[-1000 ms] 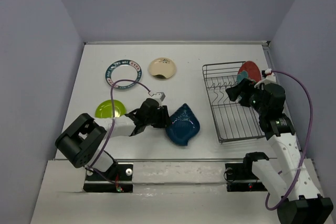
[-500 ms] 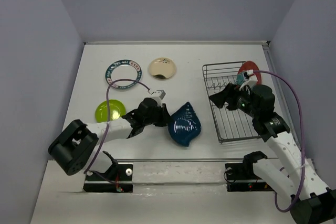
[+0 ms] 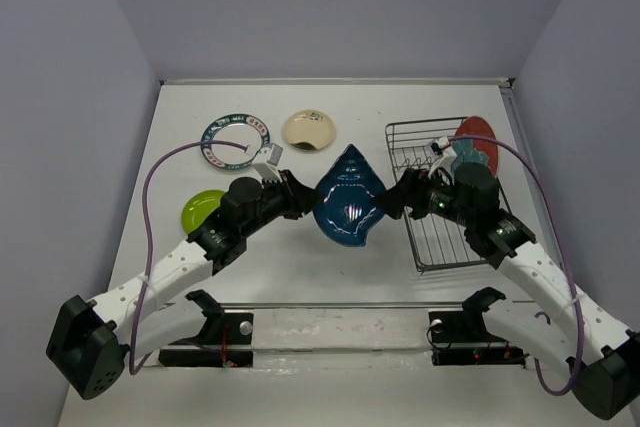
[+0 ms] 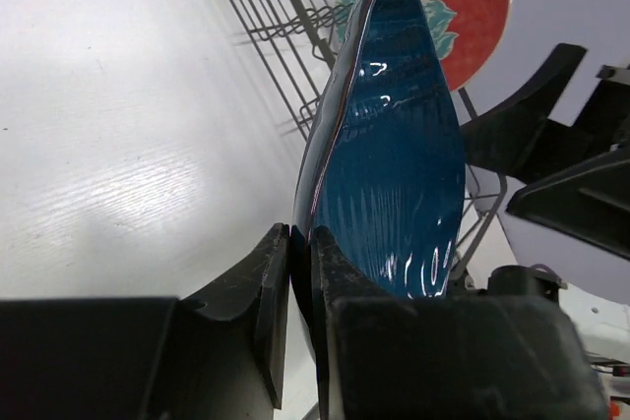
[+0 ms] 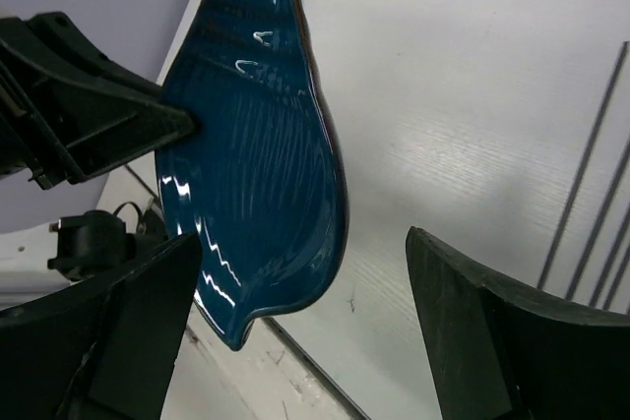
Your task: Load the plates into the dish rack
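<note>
My left gripper (image 3: pixel 303 197) is shut on the left rim of the dark blue leaf-shaped plate (image 3: pixel 348 202) and holds it tilted on edge above the mid table. In the left wrist view the plate (image 4: pixel 394 145) stands between the fingers (image 4: pixel 258 287). My right gripper (image 3: pixel 392 197) is open just right of the plate, which faces its gap in the right wrist view (image 5: pixel 256 145) without touching the fingers (image 5: pixel 492 322). The red-and-teal plate (image 3: pixel 475 147) stands in the dish rack (image 3: pixel 445 232). The white green-rimmed plate (image 3: pixel 237 139), gold plate (image 3: pixel 309 130) and lime plate (image 3: pixel 205 207) lie on the table.
The dark wire rack also shows in the left wrist view (image 4: pixel 285 7) and at the right edge of the right wrist view (image 5: pixel 591 194). Grey walls enclose the table on three sides. The arm bases stand at the near edge.
My left gripper has lifted the blue plate off the table and carried it straight up, tilting it on edge. My right gripper has moved left from the rack to the plate's right side.
</note>
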You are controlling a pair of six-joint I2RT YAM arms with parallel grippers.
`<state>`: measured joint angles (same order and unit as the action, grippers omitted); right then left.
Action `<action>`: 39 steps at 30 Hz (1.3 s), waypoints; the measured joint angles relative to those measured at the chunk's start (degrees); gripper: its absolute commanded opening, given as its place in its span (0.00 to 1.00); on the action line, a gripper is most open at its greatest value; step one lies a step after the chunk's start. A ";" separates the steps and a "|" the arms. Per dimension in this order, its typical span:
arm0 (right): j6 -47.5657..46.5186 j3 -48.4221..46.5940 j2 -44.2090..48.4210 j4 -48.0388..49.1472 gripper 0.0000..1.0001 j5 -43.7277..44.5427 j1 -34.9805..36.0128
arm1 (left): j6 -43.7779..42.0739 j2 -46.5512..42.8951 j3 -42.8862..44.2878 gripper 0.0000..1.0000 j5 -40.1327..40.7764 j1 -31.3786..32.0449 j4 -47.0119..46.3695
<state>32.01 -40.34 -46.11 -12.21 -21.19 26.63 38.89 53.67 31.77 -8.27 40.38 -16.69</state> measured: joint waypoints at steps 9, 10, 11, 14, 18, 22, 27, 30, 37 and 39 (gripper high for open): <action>2.64 0.13 -6.47 6.08 0.29 0.68 5.05 | 2.10 -0.96 1.05 0.07 -1.66 0.00 0.31; 2.64 0.31 -6.75 6.86 0.07 0.79 5.16 | 2.21 -1.36 1.05 0.17 -1.90 0.02 0.26; 3.21 0.72 -6.84 7.63 0.07 1.05 5.31 | 2.21 -1.57 1.05 0.17 -2.01 0.00 0.26; 4.83 1.07 -5.99 8.00 0.07 2.71 5.27 | 2.14 -2.80 1.09 0.47 -1.90 -0.17 0.15; 2.45 -0.35 -4.11 2.14 0.07 8.02 5.73 | 1.73 -4.26 2.97 0.99 -2.58 -0.31 -1.33; -1.70 -5.70 -4.68 -8.74 0.07 17.29 5.75 | -0.74 -5.51 7.93 0.99 -1.77 -0.37 0.68; -10.32 -20.72 -9.53 -21.38 0.07 34.49 4.79 | -0.85 -7.32 11.82 0.99 -2.29 -2.36 4.37; -14.36 -29.57 -13.55 -25.16 0.07 42.71 3.78 | 2.01 -8.41 11.82 0.99 -6.97 -6.88 4.92; -24.00 -45.48 -22.93 -33.27 0.07 58.18 3.30 | 14.88 -5.49 4.57 0.99 -24.30 -21.18 -4.35; -26.29 -47.93 -25.05 -34.99 0.07 60.72 2.82 | 16.35 -4.17 2.82 0.99 -26.77 -22.73 -4.94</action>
<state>5.72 -88.27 -71.16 -47.20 39.53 29.45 55.24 49.50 34.59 -35.05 17.65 -21.63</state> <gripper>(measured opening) 0.199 0.990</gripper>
